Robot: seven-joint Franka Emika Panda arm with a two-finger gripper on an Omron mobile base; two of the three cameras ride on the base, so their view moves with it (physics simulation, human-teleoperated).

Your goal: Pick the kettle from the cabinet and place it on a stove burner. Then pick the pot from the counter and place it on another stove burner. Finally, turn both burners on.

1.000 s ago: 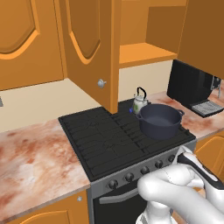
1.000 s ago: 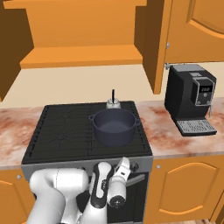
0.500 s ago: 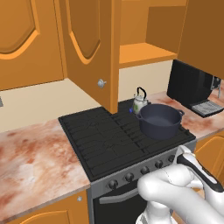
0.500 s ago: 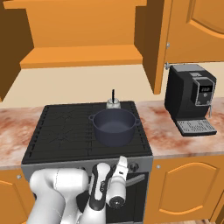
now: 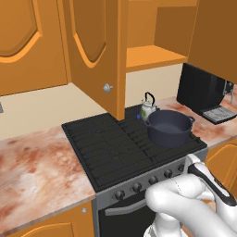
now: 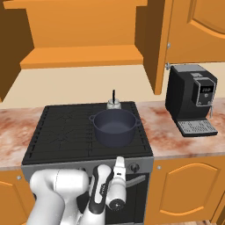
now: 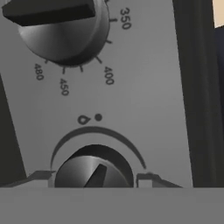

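Kettle: the small whitish kettle (image 5: 148,107) with the black arched handle stands on the back right burner (image 5: 139,121) of the black cooktop, just behind the pot; from the right base camera its handle (image 6: 114,96) rises behind the rim of the pot.
Pot: the dark navy pot (image 5: 169,127) sits on the front right burner, upright, without lid, next to the kettle; I cannot tell if they touch.
Cabinet: the orange wall cabinet is open, its door (image 5: 95,53) with the silver knob swung out, the shelf (image 6: 83,57) bare.
Counter: the marbled counter (image 5: 37,171) runs on both sides of the range; a black coffee machine (image 6: 193,99) stands on its right part.
Gripper: the gripper (image 7: 94,177) is at the front panel of the range, one fingertip (image 7: 40,176) on each side of a round dark burner knob (image 7: 92,171).
Jaws: open, standing around this knob, not clearly pressing it.
Other knob: a larger dial (image 7: 59,26) with temperature numbers lies beyond it on the grey panel.
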